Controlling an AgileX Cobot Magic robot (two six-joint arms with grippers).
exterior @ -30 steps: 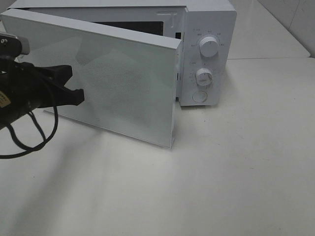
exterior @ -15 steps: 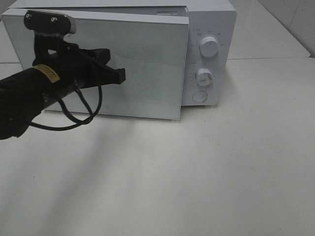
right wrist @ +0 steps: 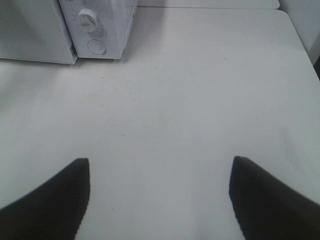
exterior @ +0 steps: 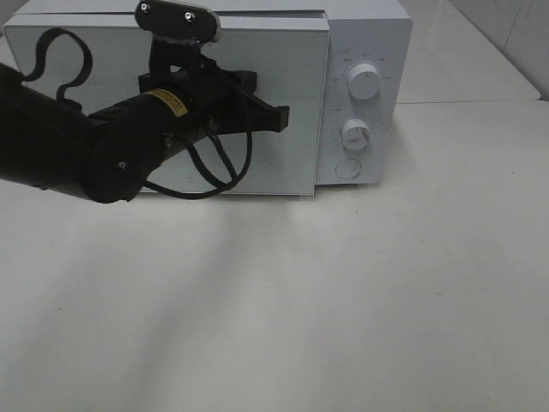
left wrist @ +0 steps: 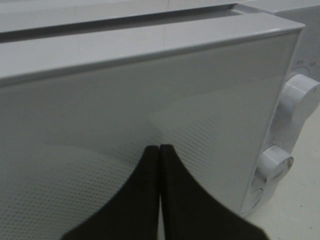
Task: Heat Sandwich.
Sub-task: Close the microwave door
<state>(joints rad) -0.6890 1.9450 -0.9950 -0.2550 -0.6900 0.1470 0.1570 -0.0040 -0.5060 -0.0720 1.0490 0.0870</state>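
Observation:
The sandwich is out of view. The white microwave [exterior: 364,34] stands at the back of the table, its frosted door [exterior: 296,163] swung almost flat against the body. In the left wrist view a thin dark gap still shows along the top of the door [left wrist: 150,75]. My left gripper [exterior: 280,116] is shut and empty, its black tips [left wrist: 159,149] at the door's face near the hinge-free edge. My right gripper [right wrist: 159,160] hangs open over bare table, well in front of the microwave [right wrist: 107,20], with nothing between its fingers.
Two round knobs [exterior: 364,81] [exterior: 354,133] and a round button [exterior: 347,167] sit on the microwave's right panel. The left arm's black cable [exterior: 197,184] loops in front of the door. White tabletop [exterior: 343,300] stretches in front and to the right.
The door has swung from half open to nearly shut. My left gripper has travelled right and toward the microwave, following the door's face. The right gripper has not moved.

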